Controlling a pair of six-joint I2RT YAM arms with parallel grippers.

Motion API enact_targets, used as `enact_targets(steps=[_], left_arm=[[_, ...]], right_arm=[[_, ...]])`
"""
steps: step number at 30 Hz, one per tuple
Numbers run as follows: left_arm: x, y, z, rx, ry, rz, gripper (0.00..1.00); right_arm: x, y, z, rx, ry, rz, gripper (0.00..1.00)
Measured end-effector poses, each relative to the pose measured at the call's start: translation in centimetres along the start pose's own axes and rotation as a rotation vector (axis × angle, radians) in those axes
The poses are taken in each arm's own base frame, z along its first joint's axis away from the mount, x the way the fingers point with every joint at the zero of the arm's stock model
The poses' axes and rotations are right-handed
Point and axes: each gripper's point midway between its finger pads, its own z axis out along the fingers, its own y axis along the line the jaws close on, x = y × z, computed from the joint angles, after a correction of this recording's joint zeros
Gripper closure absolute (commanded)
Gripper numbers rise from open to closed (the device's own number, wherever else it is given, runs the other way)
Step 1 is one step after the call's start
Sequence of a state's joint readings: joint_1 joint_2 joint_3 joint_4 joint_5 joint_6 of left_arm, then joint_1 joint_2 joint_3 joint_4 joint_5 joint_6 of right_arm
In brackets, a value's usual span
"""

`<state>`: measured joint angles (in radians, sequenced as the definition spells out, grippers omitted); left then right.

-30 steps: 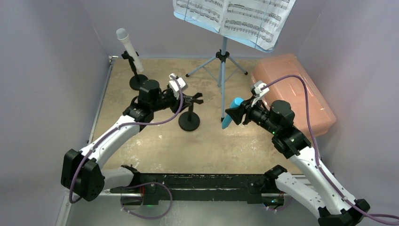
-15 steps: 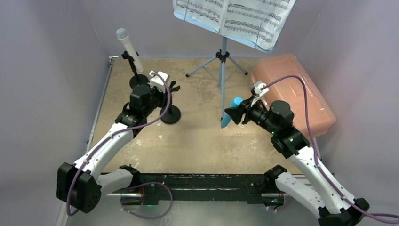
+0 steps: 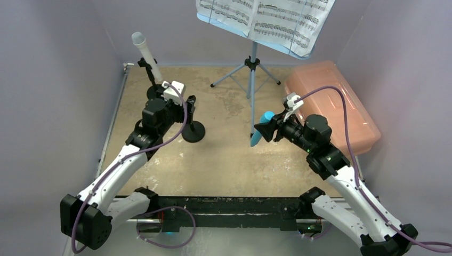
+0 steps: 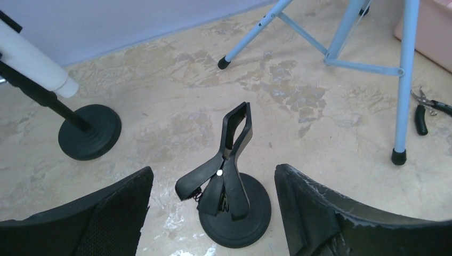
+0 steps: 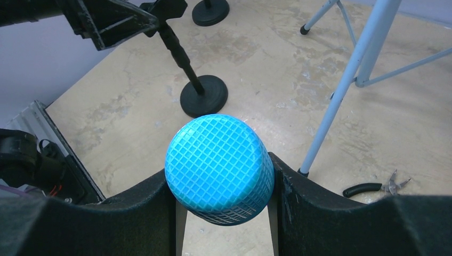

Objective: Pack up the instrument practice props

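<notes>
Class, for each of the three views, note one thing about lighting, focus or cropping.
Top external: soft, even light, faint shadows; sheet music cut off by the top edge. Left wrist: mic holder sharp, the left pincer fingers dark and underlit. Right wrist: blue microphone looms large in the right pincer, its mesh crisp.

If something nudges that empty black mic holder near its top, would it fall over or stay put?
Probably stays put on a gentle nudge: the empty mic holder stands on a broad round base. A harder push at its clip might tip it, being up high.
</notes>
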<state>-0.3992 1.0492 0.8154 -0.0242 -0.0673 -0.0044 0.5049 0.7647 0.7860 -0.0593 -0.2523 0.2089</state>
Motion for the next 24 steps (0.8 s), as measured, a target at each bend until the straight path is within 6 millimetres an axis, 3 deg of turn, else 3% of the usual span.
enact_targets(steps=[7,12,24], left_arm=[[0.2,0.7,-2.7,-0.045,-0.043,-0.073,0.11],[3.6,0.7,-4.3,-0.07,-0.055,-0.168,0.13],[8.9,-0.4,-3.0,-0.065,-0.157,-0.303,0.15]], right_arm=[[0.3,-0.1,0.0,-0.001,-0.001,0.001,0.77],[0.2,0.0,-0.1,-0.004,-0.013,0.003,0.77],[-0.2,0.3,-0.4,-0.013,-0.041,-0.001,0.77]])
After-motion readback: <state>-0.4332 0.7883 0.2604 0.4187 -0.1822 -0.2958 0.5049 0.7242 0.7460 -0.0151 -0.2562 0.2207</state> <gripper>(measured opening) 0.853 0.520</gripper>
